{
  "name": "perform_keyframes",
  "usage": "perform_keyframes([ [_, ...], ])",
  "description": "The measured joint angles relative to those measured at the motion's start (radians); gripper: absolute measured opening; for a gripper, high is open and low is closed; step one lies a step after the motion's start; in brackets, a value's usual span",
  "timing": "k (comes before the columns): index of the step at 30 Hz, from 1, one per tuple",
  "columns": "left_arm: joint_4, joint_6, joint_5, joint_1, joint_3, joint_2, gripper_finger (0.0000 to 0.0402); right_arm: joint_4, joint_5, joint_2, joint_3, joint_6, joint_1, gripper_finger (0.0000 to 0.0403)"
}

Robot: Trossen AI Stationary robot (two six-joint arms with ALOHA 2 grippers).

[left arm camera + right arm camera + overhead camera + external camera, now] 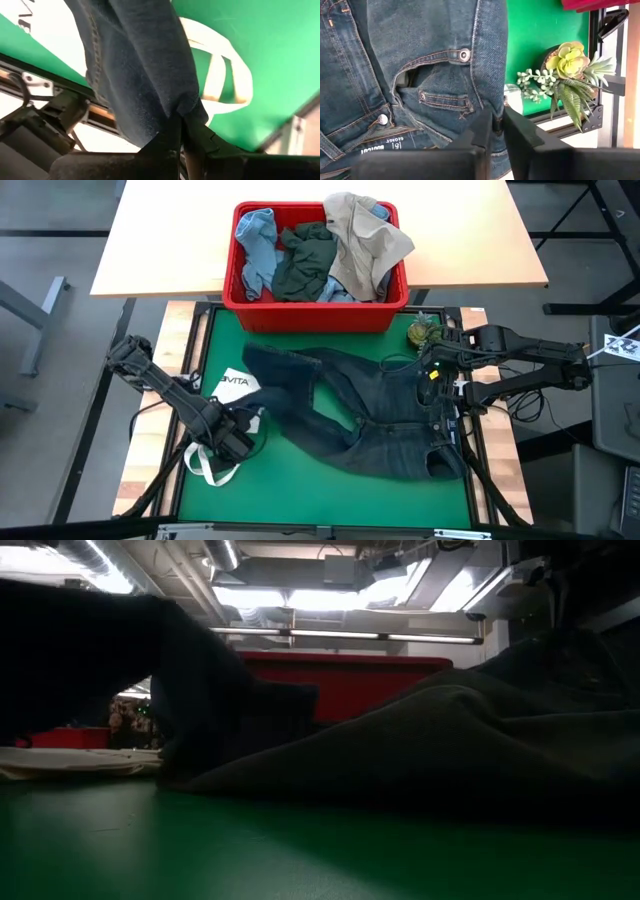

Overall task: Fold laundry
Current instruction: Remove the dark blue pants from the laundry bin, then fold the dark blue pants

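Dark navy jeans (420,65) pinched between right gripper (494,131) fingers, small plant (570,75) beside

left arm: reaches in from the table's left edge, left gripper (243,442) closed, pinching cloth | right arm: comes from the right, right gripper (437,377) fingers nearly together on cloth

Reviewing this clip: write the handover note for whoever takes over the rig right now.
Left gripper: shut on a leg of the jeans, over the white tote bag.
Right gripper: pinching the jeans' waistband edge beside the small plant.
Jeans lie spread, unfolded, on the green mat.
Red bin holds the light blue, dark green and beige pieces.
Nothing folded yet; everything remains.
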Motion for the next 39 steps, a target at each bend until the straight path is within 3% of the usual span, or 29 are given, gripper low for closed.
perform_keyframes([
  [10,0.001,0.000,-0.054,-0.005,-0.023,0.000,0.0000,0.000,0.000,0.000,0.000,-0.024,0.000,0.0165],
  [14,0.001,0.000,-0.054,-0.005,-0.023,0.000,0.0000,0.000,-0.032,0.000,0.000,-0.043,0.000,0.0192],
  [20,0.001,0.000,-0.055,-0.004,-0.023,0.000,0.0000,0.021,-0.356,0.000,0.000,-0.035,0.025,0.0197],
  [23,0.006,0.000,-0.056,-0.004,-0.023,0.000,0.0000,0.137,-0.396,0.000,0.000,0.041,0.129,0.0198],
  [30,0.007,0.000,-0.071,-0.004,-0.023,0.000,0.0000,0.418,-0.321,0.010,0.000,0.113,0.418,0.0198],
  [39,0.030,0.000,-0.080,-0.004,-0.023,0.000,0.0000,0.434,-0.199,0.095,0.000,0.221,0.701,0.0198],
])
